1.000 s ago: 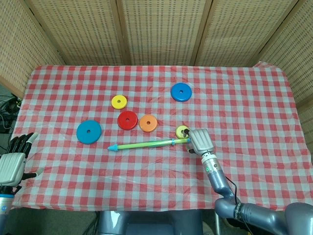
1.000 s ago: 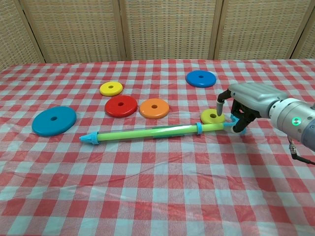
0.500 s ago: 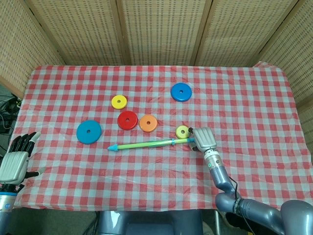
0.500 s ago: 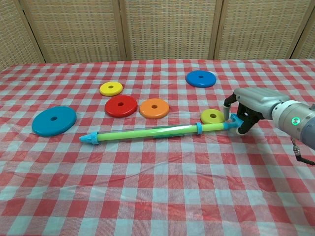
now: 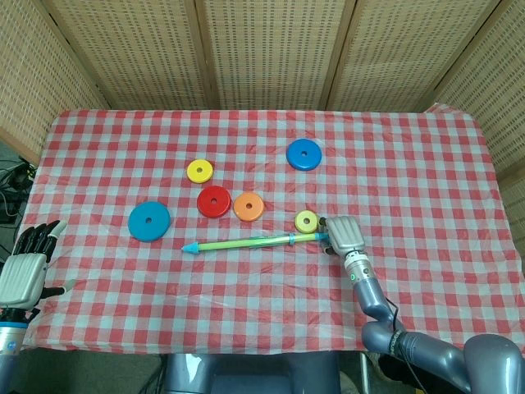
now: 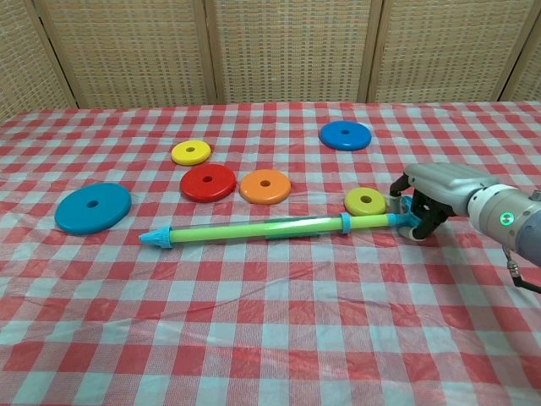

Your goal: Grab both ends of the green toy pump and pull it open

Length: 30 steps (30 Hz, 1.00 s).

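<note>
The green toy pump lies flat across the middle of the checked table, its blue tip pointing left and its blue handle end at the right. My right hand sits low over that right end, and its fingers curl around the handle and grip it. My left hand hangs off the table's left edge, far from the pump's tip, holding nothing with its fingers apart. The chest view does not show it.
A small yellow disc lies just behind the pump, beside my right hand. Further back are an orange disc, a red disc, a yellow disc, and blue discs. Wicker screens stand behind.
My right hand has sunk lower and shifted a little right, its fingers closing around the pump's handle end. The pump nudged slightly right. The left hand barely moved.
</note>
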Motion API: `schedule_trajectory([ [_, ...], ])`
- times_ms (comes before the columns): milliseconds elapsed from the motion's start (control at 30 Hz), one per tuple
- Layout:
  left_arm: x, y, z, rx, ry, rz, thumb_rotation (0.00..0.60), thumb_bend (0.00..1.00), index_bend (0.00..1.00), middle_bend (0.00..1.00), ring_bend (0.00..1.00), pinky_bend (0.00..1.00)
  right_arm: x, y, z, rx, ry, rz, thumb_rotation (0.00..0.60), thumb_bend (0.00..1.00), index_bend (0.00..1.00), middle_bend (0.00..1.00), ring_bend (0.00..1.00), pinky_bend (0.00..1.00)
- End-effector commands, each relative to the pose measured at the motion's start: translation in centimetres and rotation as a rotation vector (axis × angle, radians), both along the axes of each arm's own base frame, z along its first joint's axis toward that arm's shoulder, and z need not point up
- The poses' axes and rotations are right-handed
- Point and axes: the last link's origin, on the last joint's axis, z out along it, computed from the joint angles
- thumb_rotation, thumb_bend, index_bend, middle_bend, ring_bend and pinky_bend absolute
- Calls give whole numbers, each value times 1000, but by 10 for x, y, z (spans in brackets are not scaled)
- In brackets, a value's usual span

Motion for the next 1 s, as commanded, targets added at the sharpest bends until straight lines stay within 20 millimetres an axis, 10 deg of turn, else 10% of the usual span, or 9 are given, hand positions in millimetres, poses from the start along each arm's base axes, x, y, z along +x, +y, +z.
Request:
schedule_trajectory([
  [33,0,0,0,0,-1,0,600,109,0,0,0,0,0,1,0,-6,-7,3,600,531,616,1000,1000,919],
  [467,4,0,-6,-37,-10,-7,600,113,0,0,0,0,27,-7,44,-123,-28,62,600,534,731,1000,1000,919],
  [1000,69,71,-10,-56,-121,-136,600,275,170,0,0,0,65,-2,62,-191,6,25,600,553,748,1000,1000,919],
])
